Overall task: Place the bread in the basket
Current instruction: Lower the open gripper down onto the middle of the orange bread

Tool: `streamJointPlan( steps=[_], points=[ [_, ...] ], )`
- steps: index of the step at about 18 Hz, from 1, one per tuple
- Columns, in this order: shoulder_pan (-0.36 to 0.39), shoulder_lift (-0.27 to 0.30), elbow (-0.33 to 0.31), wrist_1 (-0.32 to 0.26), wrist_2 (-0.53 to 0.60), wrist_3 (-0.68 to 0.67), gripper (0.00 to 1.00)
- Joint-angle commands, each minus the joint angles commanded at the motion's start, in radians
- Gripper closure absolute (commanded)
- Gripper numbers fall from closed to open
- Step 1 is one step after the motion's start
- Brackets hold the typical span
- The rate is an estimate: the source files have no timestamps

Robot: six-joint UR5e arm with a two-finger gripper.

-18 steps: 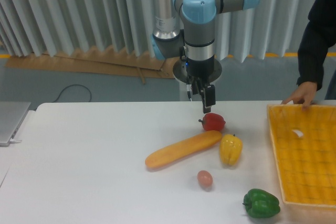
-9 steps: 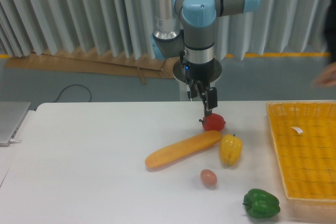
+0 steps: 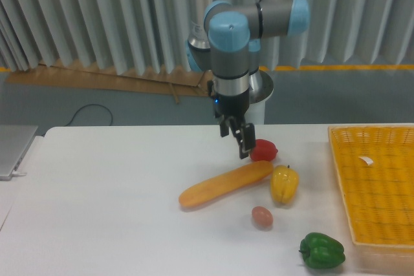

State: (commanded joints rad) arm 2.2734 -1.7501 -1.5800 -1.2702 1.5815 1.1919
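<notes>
- White table [image 3: 97,192] w/ bread [image 3: 226,184], basket [image 3: 377,189] at right edge.
- Grey ribbed curtain [image 3: 97,17] behind.
- Gripper fingers spread open.

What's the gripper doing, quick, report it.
Gripper: holding nothing, hanging above the bread; the fingers are open.

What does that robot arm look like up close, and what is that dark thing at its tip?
The arm is built of silver-grey metal tubes linked by rounded joints with light blue caps. At its tip sits a small black two-finger gripper, with a tiny blue light glowing just above it.
</notes>
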Motion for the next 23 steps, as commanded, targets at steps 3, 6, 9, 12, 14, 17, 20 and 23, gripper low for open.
streamJointPlan(
  steps=[3,6,9,12,14,17,20,23],
  points=[
    [-0.003,-0.034,0.023,0.002,0.008,-0.003,0.0],
    [-0.003,-0.037,0.032,0.003,0.028,0.002,0.0],
    [-0.002,-0.042,0.04,-0.002,0.048,0.0,0.0],
    [0.0,-0.049,0.026,0.002,0.046,0.0,0.0],
    [0.0,-0.06,0.026,0.003,0.046,0.002,0.0],
    [-0.002,-0.069,0.015,0.023,0.049,-0.002,0.0],
    [-0.014,-0.084,0.0,0.1,0.078,-0.018,0.0],
    [-0.02,-0.081,-0.037,0.109,0.08,-0.023,0.0]
  ],
)
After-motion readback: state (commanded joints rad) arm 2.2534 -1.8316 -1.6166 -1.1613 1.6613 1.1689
